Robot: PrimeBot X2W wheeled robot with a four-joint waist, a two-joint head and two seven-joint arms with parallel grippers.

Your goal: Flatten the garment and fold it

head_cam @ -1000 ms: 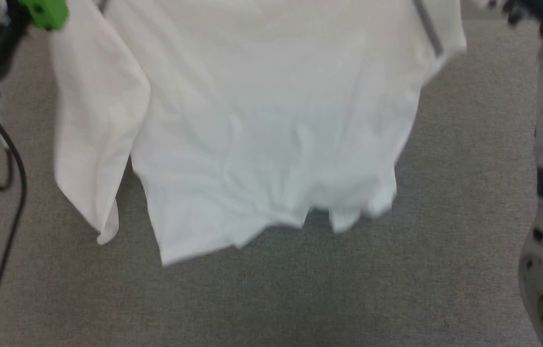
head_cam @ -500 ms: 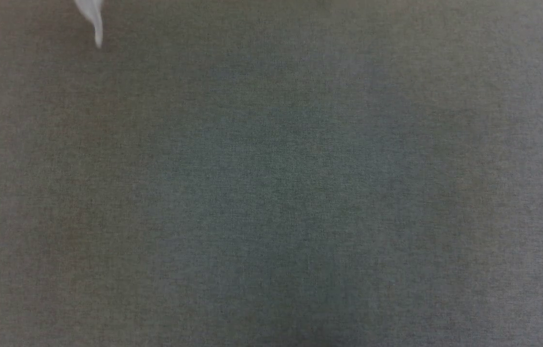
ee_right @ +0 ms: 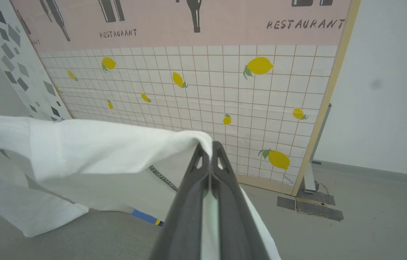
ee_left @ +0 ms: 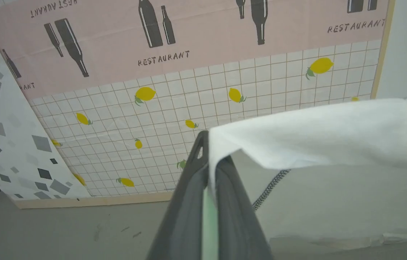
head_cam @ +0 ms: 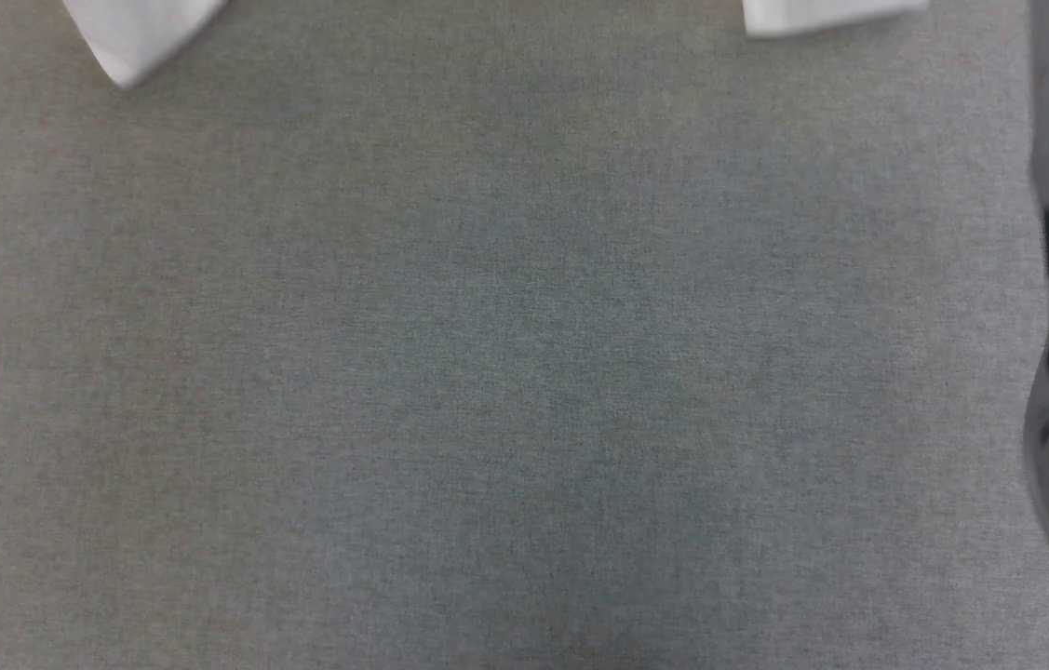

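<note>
left pincer (ee_left: pixel 209 151), right pincer (ee_right: pixel 210 147) pinch garment (ee_left: pixel 333 133) edges

**Gripping the garment (ee_right: pixel 98 151) by its edge**

Pinching the white fabric between the pressed-together tips of the right pincer (ee_right: pixel 210 150). Draping leftward and downward, showing dark stitching (ee_right: pixel 162 177) under the fold. Hanging before the lemon-print panel (ee_right: pixel 225 90), over the grey floor (ee_right: pixel 351 231).

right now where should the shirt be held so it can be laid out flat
Hold the shirt by its top edge near the dark shoulder stitching, one end per gripper, coming in from the outer sides. The left gripper and right gripper are shut there, and it hangs spread between them, so it would likely drape flat on the grey surface.
</note>
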